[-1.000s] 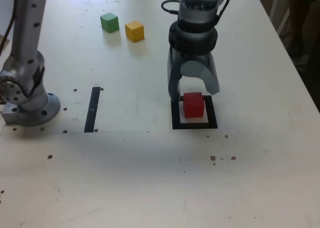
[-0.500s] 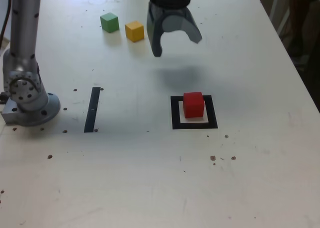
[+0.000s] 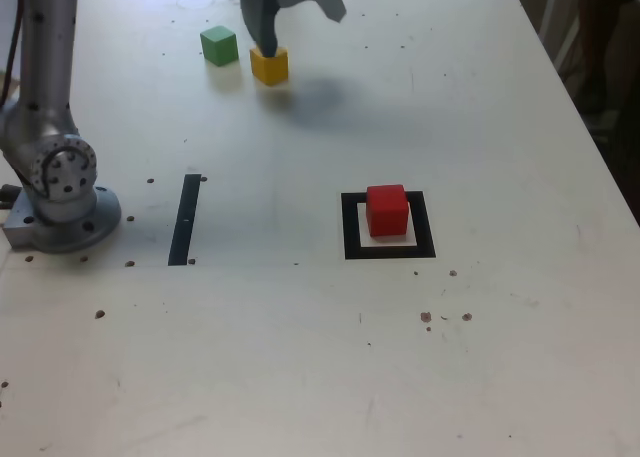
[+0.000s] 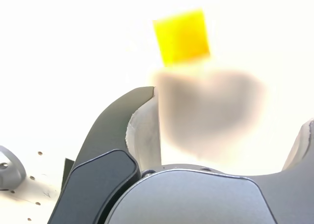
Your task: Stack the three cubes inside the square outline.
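**A:** Where are the cubes sitting?

**B:** The red cube (image 3: 387, 209) stands inside the square outline (image 3: 389, 250), a thick black frame with a pale centre, toward the exterior view's right and about mid-depth on the white table (image 3: 500, 127). It sits toward the far side of the frame, and a band of pale centre shows on its near side. The yellow cube (image 3: 269, 64) and the green cube (image 3: 219, 45) are at the far end of the table, toward the exterior view's left. They stand near each other but apart, the green one to the left of the yellow one and slightly farther back.

**A:** How do they look?

**B:** All three are small, solid-coloured blocks of about the same size, resting flat. The yellow one is turned a little, so an edge faces the exterior camera.

**A:** And your gripper?

**B:** My gripper (image 3: 290, 2) hangs at the far edge of the exterior view, short of the yellow cube, with my jaws spread wide and nothing between them. In the wrist view the yellow cube (image 4: 182, 36) lies out ahead of my gripper (image 4: 230, 121), with its blurred shadow on the table between them. No fingertip touches that cube.

**A:** Anything else on the table?

**B:** A thin black strip (image 3: 185, 219) lies to the left of the outline, and my arm's base (image 3: 62, 202) stands at the left edge.
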You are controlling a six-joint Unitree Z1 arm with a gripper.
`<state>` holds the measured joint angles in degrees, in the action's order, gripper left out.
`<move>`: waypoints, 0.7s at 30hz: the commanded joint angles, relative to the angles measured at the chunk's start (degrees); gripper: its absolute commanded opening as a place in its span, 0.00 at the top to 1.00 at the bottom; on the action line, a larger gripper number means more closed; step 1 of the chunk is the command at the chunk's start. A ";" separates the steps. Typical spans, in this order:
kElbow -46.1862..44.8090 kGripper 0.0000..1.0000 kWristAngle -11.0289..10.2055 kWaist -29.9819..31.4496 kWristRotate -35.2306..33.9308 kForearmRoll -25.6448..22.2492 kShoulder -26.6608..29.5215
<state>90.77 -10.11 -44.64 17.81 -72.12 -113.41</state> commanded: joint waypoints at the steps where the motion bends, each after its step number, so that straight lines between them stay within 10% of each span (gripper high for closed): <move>1: 1.26 0.05 0.03 -1.80 0.36 -1.44 -1.57; 21: 2.27 0.16 -0.54 -7.22 0.87 0.67 -10.06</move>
<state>92.87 -10.33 -51.54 18.50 -72.07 -122.92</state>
